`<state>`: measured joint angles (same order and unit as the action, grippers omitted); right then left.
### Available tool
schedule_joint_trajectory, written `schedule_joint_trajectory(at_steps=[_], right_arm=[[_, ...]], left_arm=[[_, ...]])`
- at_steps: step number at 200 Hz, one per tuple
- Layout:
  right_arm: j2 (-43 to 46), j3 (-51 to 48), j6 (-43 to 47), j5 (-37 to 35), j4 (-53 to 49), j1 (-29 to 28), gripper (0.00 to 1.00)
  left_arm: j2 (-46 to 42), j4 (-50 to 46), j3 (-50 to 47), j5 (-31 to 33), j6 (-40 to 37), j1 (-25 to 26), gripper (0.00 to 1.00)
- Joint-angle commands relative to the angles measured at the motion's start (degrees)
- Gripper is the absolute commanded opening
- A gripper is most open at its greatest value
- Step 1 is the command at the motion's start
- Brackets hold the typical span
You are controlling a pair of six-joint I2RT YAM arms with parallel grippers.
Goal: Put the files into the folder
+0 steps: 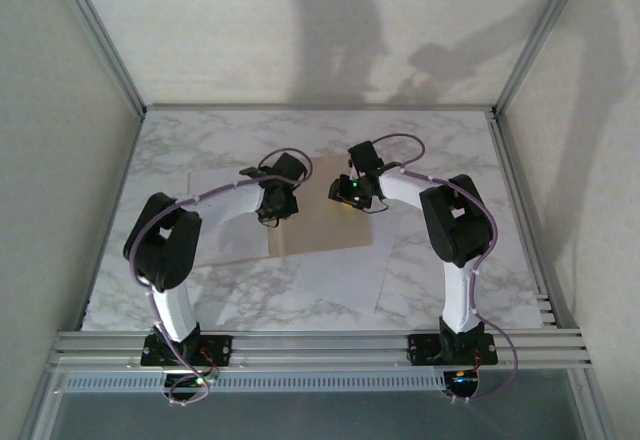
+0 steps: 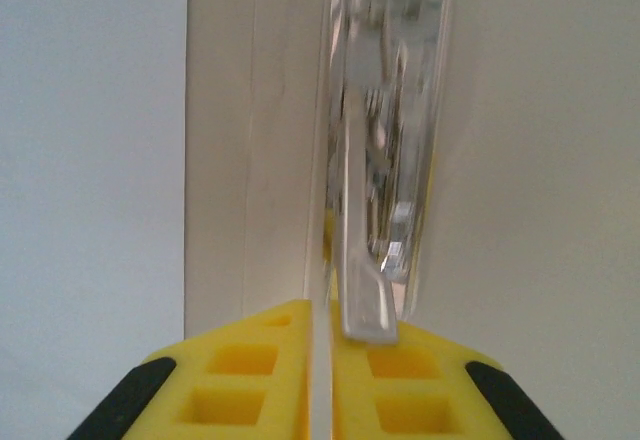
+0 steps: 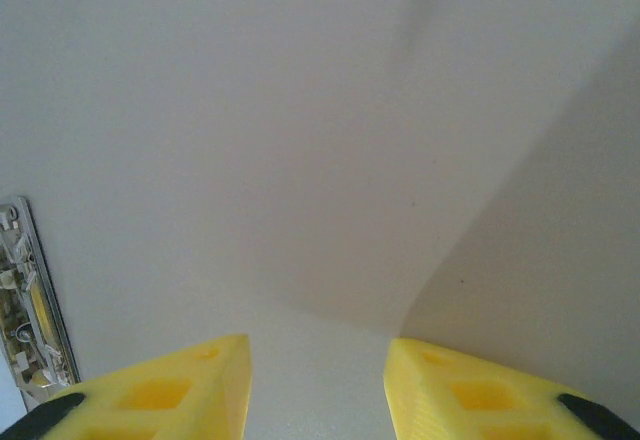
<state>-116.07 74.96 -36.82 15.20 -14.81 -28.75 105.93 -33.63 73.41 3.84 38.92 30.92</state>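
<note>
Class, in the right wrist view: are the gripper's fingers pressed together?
No, the right gripper has its fingers apart, bare folder showing between.

Soft, dim light throws dark shadows on the back wall point(image 1: 330, 30); the close metal clip point(image 2: 385, 160) blurs

The top camera is sitting high at the near side, looking down at the whole table point(image 1: 440, 140). Each wrist camera is pointing down, very close to the brown folder point(image 1: 325, 225). Both are seeing its metal clip point(image 2: 385, 160), the left one straight along it, the right one off to its left.
</note>
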Motion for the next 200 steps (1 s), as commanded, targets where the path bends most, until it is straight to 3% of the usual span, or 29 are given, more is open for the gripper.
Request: schedule_joint_trajectory(at_steps=[1,49,78,121,153,200], right_arm=[[-2.84,-0.46,0.48,0.36,-4.43,-0.9,0.41],[-1.82,-0.86,1.01,0.29,-3.84,-0.87,0.42],[-1.16,2.17,3.05,0.36,-5.37,-0.8,0.44],[0.6,6.93,3.33,4.25,-9.42,-0.23,0.5],[6.33,9.22,3.12,4.23,-14.74,-0.08,0.55],[19.14,3.44,-0.92,4.19,-18.94,-0.14,0.58]], left_arm=[[3.36,-1.75,6.62,2.47,-3.17,-2.89,0.14],[9.3,-4.51,17.14,1.67,-5.48,-6.13,0.14],[8.31,-5.22,19.52,0.78,-6.04,-6.37,0.16],[3.3,-5.53,19.31,-1.38,-5.44,-6.31,0.32],[-2.77,-4.69,16.08,-3.34,-5.04,-5.7,0.49],[-10.93,-1.82,7.94,-5.08,-2.7,-1.91,0.58]])
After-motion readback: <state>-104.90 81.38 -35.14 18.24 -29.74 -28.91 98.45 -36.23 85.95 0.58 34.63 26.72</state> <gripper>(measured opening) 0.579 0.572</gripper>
